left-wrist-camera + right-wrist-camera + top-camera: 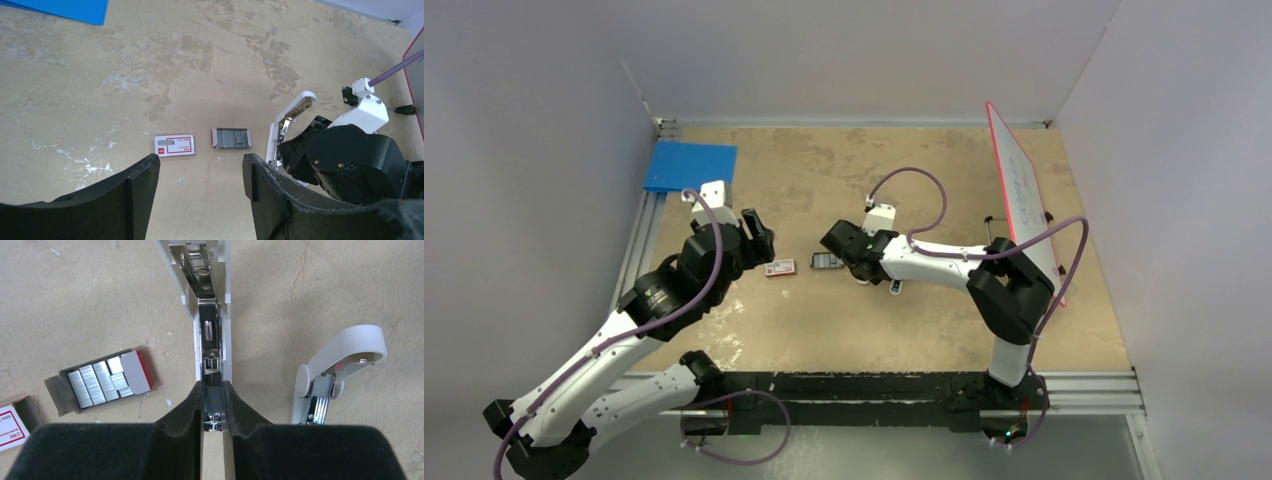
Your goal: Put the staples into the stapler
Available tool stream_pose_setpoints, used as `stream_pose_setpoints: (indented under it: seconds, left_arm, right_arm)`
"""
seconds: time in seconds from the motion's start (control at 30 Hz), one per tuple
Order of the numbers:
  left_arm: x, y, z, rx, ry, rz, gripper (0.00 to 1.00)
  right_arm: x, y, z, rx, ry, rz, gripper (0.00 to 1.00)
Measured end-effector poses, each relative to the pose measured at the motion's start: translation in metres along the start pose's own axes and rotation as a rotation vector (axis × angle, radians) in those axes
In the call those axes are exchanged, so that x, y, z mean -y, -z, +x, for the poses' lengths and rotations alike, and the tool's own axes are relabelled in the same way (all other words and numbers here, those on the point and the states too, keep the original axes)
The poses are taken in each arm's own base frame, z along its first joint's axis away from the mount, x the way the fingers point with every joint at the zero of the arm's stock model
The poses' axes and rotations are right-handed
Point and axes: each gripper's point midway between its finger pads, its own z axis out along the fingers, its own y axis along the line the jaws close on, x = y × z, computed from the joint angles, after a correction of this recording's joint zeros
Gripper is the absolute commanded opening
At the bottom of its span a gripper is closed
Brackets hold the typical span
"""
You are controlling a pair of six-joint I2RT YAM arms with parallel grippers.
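Right pincer [213, 402] clamps a staple strip over the stapler [210, 325] beside staples [97, 381] and red-and-white box [174, 145]; left pincer [200, 169] hangs wide.

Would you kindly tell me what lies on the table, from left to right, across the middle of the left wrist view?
Red-and-white box sleeve → open tray of staples → white stapler, opened up.

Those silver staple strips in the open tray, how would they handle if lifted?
Probably stiff but brittle: the staples lie as several separate short blocks, so one may snap. Their shiny metal looks slippery. Lying flat in the cardboard tray, they should not roll.
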Motion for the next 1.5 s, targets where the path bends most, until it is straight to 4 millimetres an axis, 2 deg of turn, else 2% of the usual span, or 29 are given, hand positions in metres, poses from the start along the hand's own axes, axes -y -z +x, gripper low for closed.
stream_pose_setpoints:
  seconds: [0.37,0.93,1.5]
  left_arm:
    - [0.0008,-0.0010,0.0011,-0.005,-0.002,0.001,0.61]
    - [0.0014,-0.0009,0.0015,-0.007,-0.002,0.004,0.61]
    - [0.0020,-0.0018,0.0027,-0.012,-0.005,0.004,0.62]
  right_arm:
    - [-0.0067,0.0049,-0.0086,0.020,-0.015,-0.033,0.15]
    - [0.0008,0.0004,0.0000,0.009,0.001,-0.019,0.15]
    - [-0.0011,0.0004,-0.0001,0.008,-0.002,-0.026,0.14]
